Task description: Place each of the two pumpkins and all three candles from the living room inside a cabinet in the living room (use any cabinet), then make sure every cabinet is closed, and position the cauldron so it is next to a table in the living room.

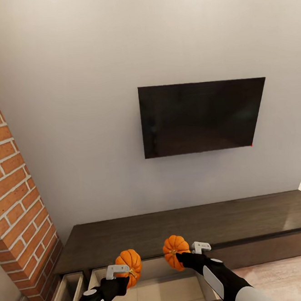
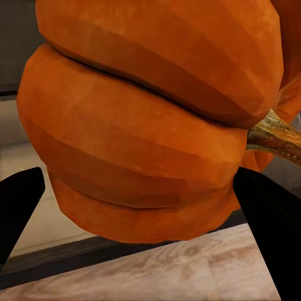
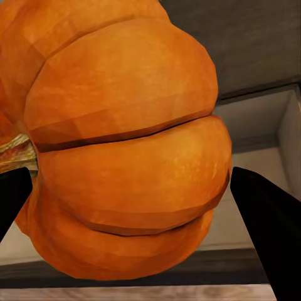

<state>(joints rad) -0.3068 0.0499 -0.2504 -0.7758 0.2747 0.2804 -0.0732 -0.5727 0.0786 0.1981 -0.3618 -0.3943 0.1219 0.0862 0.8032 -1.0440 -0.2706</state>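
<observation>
Two orange ribbed pumpkins hang in the air above an open drawer (image 1: 158, 296) of the long dark brown cabinet (image 1: 189, 231). The left pumpkin (image 1: 129, 264) is held by my left gripper (image 1: 122, 274), shut on it; up close its ribs and tan stem show (image 2: 144, 125). My right gripper (image 1: 189, 253) is shut on the right pumpkin (image 1: 174, 250), which looms large between black fingers (image 3: 263, 219) as the pumpkin (image 3: 125, 150). The drawer's pale interior lies below both. Candles, cauldron and table are out of view.
A black TV (image 1: 202, 116) hangs on the grey wall above the cabinet. A red brick column (image 1: 13, 203) stands at the left. A second narrow drawer (image 1: 67, 294) is open beside the brick. Light wood floor (image 1: 280, 276) runs at the right.
</observation>
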